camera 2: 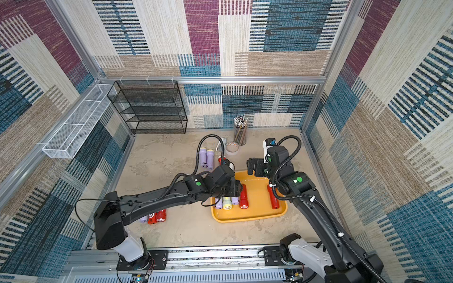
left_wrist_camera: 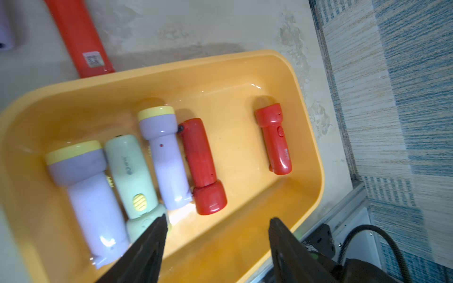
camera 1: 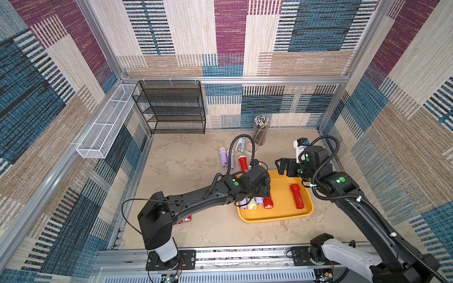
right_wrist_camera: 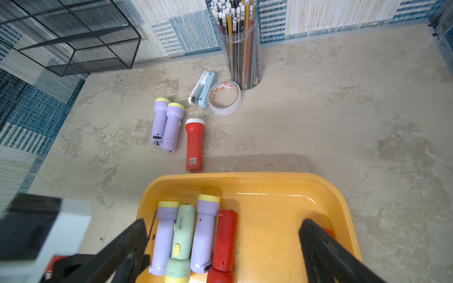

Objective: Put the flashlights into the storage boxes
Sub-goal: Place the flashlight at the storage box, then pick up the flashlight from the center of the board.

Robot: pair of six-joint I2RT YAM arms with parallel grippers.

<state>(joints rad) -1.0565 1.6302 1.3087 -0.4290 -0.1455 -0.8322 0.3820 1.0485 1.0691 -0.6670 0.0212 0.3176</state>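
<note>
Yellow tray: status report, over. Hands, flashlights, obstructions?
Left hand open, empty, over yellow tray. Right hand open, empty. Five flashlights in tray; loose flashlights on table. Nothing blocking tray.

Bright, even light; warped edges.

Five flashlights (left_wrist_camera: 198, 156) flat in yellow-orange tray (left_wrist_camera: 208, 73), three loose flashlights (right_wrist_camera: 194, 144) just beyond it

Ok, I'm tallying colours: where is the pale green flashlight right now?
In the left wrist view the pale green flashlight lies in the yellow tray, at its left end, between two lilac flashlights, under the open left gripper.
</note>
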